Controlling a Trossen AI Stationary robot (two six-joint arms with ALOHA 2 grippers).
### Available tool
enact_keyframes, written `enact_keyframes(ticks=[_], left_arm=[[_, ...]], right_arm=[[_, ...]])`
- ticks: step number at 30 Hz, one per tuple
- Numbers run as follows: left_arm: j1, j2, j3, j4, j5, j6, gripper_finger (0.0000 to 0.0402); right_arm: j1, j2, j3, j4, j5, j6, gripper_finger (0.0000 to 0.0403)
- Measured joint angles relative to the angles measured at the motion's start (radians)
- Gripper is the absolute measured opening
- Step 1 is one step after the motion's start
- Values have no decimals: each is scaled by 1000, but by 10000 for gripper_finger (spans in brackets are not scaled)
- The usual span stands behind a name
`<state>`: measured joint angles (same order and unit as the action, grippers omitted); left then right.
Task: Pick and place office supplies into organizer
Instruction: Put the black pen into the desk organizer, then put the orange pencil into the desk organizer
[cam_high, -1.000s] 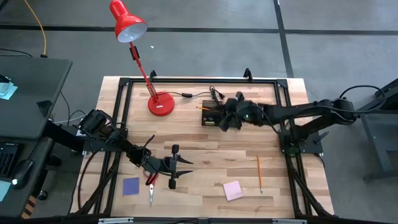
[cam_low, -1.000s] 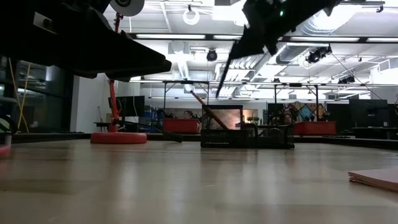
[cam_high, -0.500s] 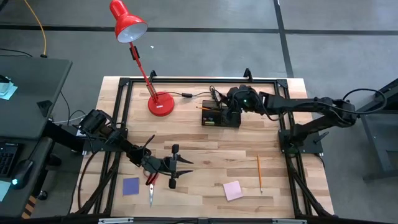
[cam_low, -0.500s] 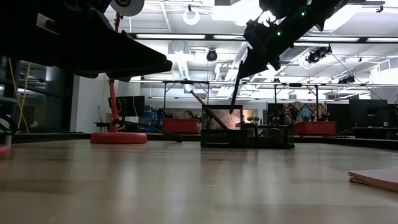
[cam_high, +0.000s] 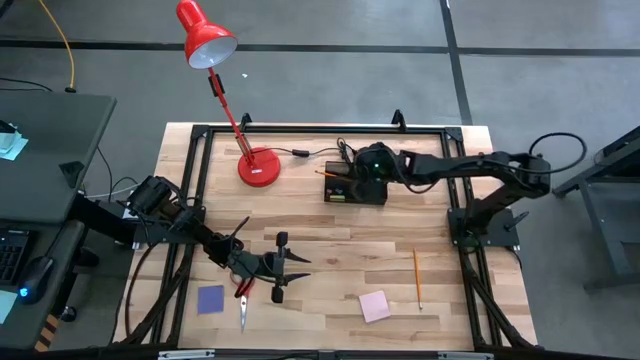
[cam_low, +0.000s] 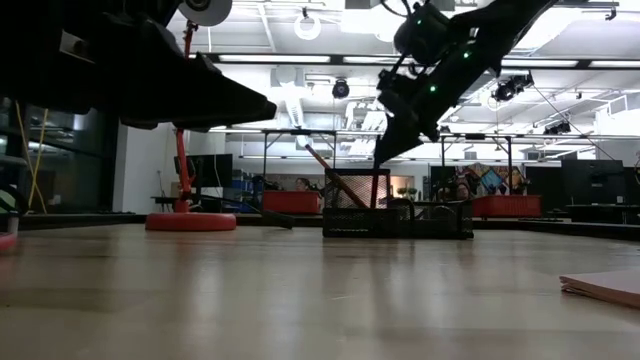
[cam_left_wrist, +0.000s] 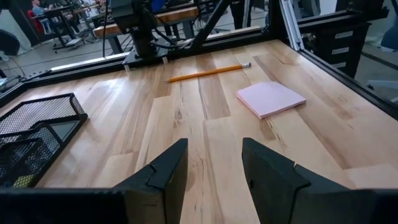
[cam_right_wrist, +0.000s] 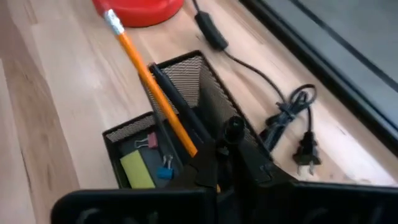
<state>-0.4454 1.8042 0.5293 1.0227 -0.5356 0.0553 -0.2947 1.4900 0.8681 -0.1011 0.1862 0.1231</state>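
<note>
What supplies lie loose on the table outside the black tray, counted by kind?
Pencil: 1
Pads: 2, the pink pad and the blue pad
Scissors: 1
Total: 4

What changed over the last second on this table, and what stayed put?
The right gripper, shut, stayed above the organizer and came lower; the dark pen hanging from it now reaches down into the organizer. Nothing was taken or let go. The left gripper, open, kept still near the scissors; the loose pencil, pink pad and blue pad stayed.
</note>
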Motion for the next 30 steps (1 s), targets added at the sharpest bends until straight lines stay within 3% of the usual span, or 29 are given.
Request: enact_keyframes(ticks=[6,10,18,23,30], left_arm=[[0,0,0,-10,-1,0,143],[0,-1,0,-13,-1,0,143],[0,-1,0,-41,-3,-4,143],[0,-1,0,-69,-9,-7,143],[0,-1,3,-102,50,-22,143]], right_arm=[[12,31,39,-3,-23,-42,58],[63,31,91,-17,85,-88,114],[169,30,197,-83,196,-131,208],[279,29,217,-134,203,-77,223],[478,29,215,-255,209,69,206]])
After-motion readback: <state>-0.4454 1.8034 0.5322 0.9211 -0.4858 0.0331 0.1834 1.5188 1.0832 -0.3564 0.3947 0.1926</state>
